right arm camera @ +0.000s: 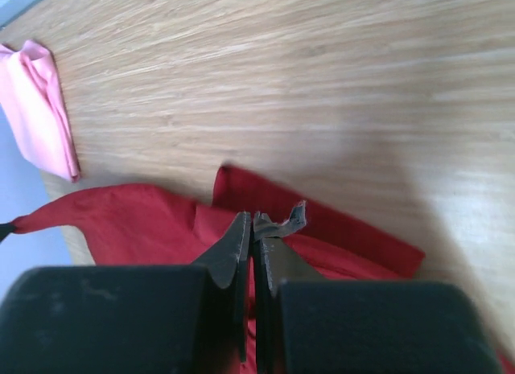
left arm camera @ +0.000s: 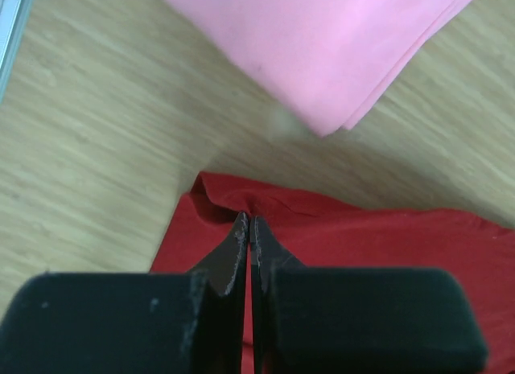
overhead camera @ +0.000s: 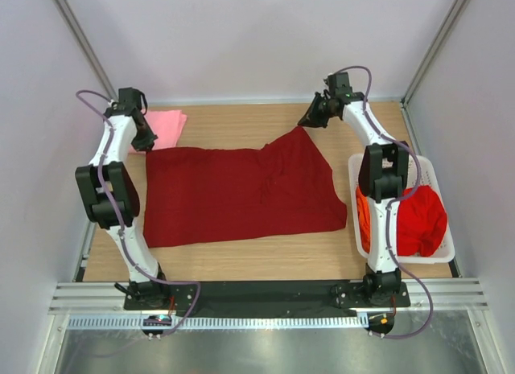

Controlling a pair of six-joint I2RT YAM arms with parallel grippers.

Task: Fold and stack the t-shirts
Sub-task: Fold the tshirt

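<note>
Maroon t-shirt point(overhead camera: 241, 193), soft plain cloth, lies spread mid-way across the light wood table point(overhead camera: 241, 257). It is mostly flat, with the far-right corner drawn up into a peak. Left gripper point(left arm camera: 250, 223) is clenched on its far-left corner, cloth puckered at the tips. Right gripper point(right arm camera: 252, 223) is clenched on the far-right corner, with a fold pinched between the fingers.

Step in hand, as I read it: both far corners grasped, first fold not yet started. The next move calls for letting go of both corners, leaving the shirt spread flat. The right corner sits further back than the left, so the fold may skew.

Light pink folded t-shirt point(overhead camera: 165, 126) lies far left, just beside the left gripper and apart from the maroon cloth; likely the stack base. White plastic slotted basket point(overhead camera: 441, 253) at the right, just beside the shirt's near-right corner, holds a crumpled bright red t-shirt point(overhead camera: 422, 217) and an orange t-shirt point(overhead camera: 364, 217), not yet folded. Nothing lies across the fold path.
</note>
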